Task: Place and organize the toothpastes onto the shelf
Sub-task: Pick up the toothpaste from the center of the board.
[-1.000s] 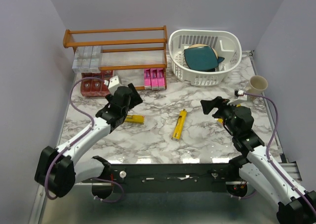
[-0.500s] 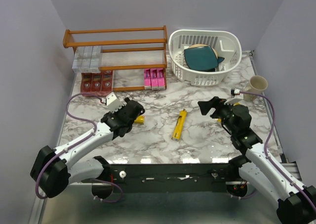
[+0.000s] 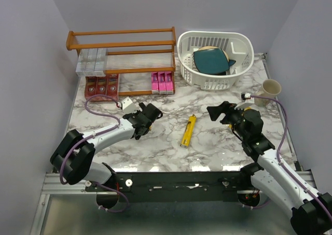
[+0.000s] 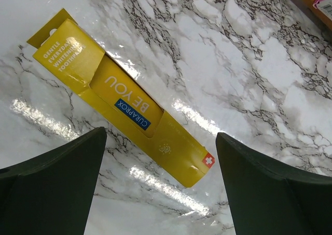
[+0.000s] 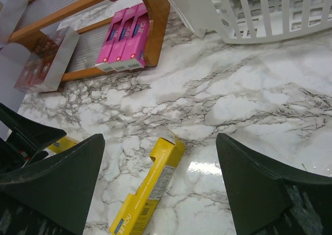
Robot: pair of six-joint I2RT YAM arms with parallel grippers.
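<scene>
A yellow toothpaste carton (image 4: pixel 124 102) lies flat on the marble right under my left gripper (image 4: pixel 161 136), which is open above it with nothing held. In the top view the left gripper (image 3: pixel 151 114) covers that carton. A second yellow carton (image 3: pixel 189 130) lies mid-table; my right gripper (image 3: pixel 218 110) hovers to its right, open and empty, and in the right wrist view this gripper (image 5: pixel 160 139) looks down on that carton (image 5: pixel 148 191). The wooden shelf (image 3: pixel 122 38) holds silver cartons (image 3: pixel 92 61) on top, with red cartons (image 3: pixel 101 85) and pink cartons (image 3: pixel 162 82) below.
A white slotted basket (image 3: pixel 244 58) with a teal object (image 3: pixel 210 60) inside stands right of the shelf. A pale cup (image 3: pixel 271 88) sits near the right edge. Walls close in the table on the left, back and right.
My left arm has swung away from the shelf's front, down and to the right, and now hangs over the left yellow carton. The right gripper has edged slightly left.
</scene>
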